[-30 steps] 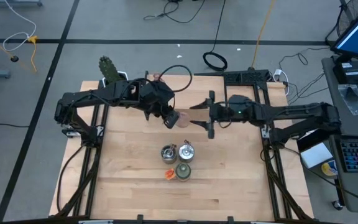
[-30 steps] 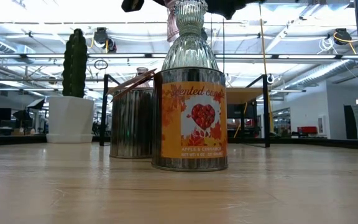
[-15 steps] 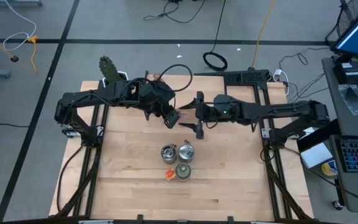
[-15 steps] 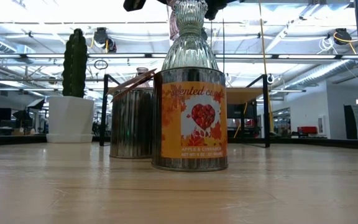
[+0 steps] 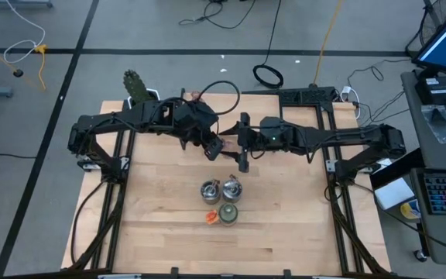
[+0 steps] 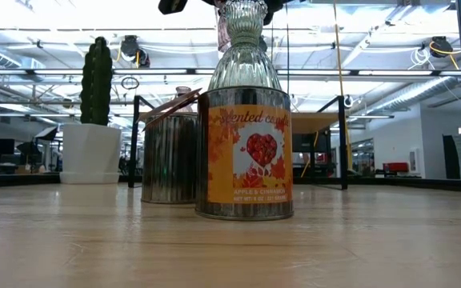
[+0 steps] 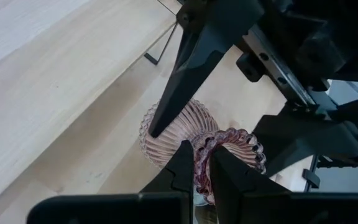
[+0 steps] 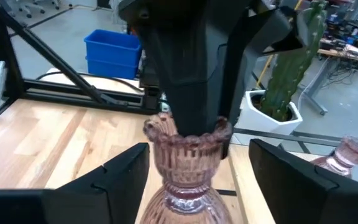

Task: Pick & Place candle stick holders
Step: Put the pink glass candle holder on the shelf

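Observation:
My left gripper [image 5: 214, 146] is shut on a pinkish ribbed glass candle stick holder [image 8: 185, 163], held in the air above the table's far middle. My right gripper [image 5: 243, 144] is open and level. Its fingers [image 8: 122, 176] stand on either side of the holder's neck, with gaps showing. Two silvery holders [image 5: 210, 191], an olive-green one [image 5: 228, 215] and an orange-copper one [image 5: 211, 218] stand clustered on the table's middle. Another pinkish holder [image 8: 347, 155] stands at the far edge. My left gripper pinches the holder's scalloped rim [image 7: 202, 154] with one finger [image 7: 225, 177] in the mouth and one outside. The fingers come slanting down from above. The holder hangs roughly upright below them, clear of the table.
A white pot with a green cactus [image 5: 136, 87] stands at the far left corner. In the low view an orange-labelled candle tin [image 6: 245, 152] and a metal tin [image 6: 170, 156] fill the middle. Bare wood [image 5: 285, 232] lies near and to the right.
My right gripper has moved toward the table's left, up to the held pinkish holder, and its fingers now stand on either side of it. The holder has stayed where it was.

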Available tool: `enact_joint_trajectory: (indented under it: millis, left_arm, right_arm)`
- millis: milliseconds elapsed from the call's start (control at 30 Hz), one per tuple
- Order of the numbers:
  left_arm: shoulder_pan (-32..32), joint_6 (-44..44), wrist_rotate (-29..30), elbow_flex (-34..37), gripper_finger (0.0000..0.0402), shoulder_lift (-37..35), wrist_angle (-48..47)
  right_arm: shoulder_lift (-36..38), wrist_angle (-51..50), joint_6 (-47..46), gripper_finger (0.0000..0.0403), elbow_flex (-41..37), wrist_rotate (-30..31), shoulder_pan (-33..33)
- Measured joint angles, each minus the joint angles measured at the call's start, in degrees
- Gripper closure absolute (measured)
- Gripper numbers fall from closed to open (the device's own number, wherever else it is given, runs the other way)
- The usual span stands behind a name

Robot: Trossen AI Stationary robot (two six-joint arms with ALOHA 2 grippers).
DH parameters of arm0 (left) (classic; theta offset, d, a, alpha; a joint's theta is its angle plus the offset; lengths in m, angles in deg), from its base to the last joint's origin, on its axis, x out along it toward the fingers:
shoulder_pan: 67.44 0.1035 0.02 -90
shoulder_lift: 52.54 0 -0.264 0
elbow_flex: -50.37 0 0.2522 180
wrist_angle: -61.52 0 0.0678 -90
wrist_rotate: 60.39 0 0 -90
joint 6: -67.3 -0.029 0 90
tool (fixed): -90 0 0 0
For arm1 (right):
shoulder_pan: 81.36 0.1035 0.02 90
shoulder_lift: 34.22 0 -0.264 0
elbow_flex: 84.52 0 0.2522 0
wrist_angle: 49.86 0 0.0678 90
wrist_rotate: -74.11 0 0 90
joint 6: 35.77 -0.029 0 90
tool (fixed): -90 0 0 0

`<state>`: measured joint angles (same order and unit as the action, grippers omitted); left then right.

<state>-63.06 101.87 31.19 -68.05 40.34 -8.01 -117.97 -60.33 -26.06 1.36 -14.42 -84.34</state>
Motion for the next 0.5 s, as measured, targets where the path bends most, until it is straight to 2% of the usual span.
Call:
enact_joint_trajectory:
  millis: [500]
  left_arm:
    - [0.0,-0.6,0.3,0.0,0.0377,0.0,0.2]
  right_arm:
    - [0.0,0.0,-1.1,0.0243,0.0,0.0,0.1]
